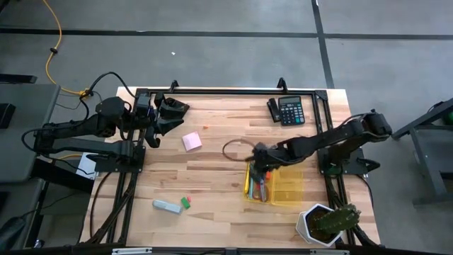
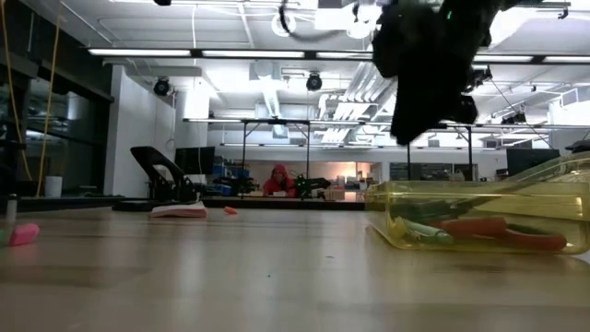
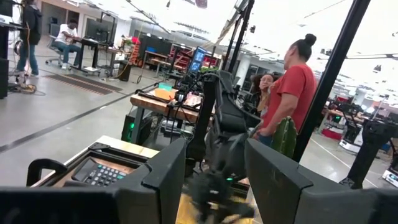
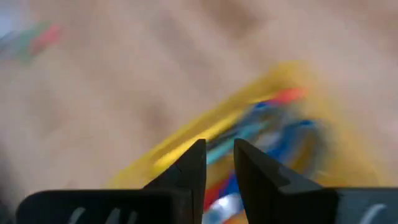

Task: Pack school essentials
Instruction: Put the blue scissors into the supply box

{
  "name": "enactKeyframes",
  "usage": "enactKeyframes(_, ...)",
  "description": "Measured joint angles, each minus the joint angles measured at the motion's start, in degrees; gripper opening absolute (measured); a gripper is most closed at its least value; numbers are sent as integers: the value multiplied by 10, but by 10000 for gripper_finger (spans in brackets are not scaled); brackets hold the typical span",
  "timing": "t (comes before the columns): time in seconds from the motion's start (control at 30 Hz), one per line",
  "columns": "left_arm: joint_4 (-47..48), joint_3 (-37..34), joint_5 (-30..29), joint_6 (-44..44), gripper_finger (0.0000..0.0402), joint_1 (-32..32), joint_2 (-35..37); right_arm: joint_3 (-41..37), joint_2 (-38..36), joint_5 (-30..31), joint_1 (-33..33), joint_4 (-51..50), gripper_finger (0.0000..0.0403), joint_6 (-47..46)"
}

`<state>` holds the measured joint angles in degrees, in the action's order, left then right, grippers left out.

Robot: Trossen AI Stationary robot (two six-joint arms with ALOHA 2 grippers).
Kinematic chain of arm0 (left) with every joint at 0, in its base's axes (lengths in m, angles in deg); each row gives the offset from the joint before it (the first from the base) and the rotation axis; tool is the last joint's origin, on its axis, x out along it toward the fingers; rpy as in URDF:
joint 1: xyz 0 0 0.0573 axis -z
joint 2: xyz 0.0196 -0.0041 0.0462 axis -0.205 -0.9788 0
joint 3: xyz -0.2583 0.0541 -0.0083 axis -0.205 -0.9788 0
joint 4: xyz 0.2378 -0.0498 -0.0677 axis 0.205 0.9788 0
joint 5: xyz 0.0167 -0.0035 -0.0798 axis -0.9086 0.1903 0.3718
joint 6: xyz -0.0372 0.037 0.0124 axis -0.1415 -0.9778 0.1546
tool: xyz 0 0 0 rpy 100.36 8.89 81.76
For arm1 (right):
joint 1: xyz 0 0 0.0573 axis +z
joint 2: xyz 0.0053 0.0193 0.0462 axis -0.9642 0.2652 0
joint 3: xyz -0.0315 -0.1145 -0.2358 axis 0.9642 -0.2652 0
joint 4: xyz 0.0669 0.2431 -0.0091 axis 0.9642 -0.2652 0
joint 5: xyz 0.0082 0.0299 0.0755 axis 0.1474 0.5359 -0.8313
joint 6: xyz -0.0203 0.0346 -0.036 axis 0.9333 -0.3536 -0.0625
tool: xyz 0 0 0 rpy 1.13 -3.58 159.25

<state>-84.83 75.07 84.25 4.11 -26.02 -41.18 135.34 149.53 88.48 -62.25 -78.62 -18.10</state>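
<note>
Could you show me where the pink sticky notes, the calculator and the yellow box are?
pink sticky-note pad [image 1: 192,142], high view, middle of its top sheet.
calculator [image 1: 289,110], high view, centre of its keypad.
yellow box [image 1: 291,185], high view, bare part of its see-through floor.

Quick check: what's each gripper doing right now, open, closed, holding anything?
Left gripper: open, empty, parked at the table's back left.
Right gripper: fingers slightly apart, nothing between them, above the yellow tray.
</note>
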Motion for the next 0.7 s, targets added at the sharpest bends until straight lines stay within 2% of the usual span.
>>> enactKeyframes(0.07,0,0,0,-2,156,0,0,1,2,-69,12,16,67,34)
enactKeyframes(0.13,0,0,0,-10,156,0,0,0,16,-106,27,15,50,38)
enactKeyframes(0.27,0,0,0,-10,156,0,0,-6,48,-121,47,20,6,19)
enactKeyframes(0.33,0,0,-1,-10,156,0,0,-6,62,-129,51,22,9,6)
enactKeyframes(0.5,0,0,-2,-10,156,0,0,-6,98,-194,51,40,2,-12)
enactKeyframes(0.7,0,0,-2,-10,156,0,0,-6,105,-186,50,33,1,-24)
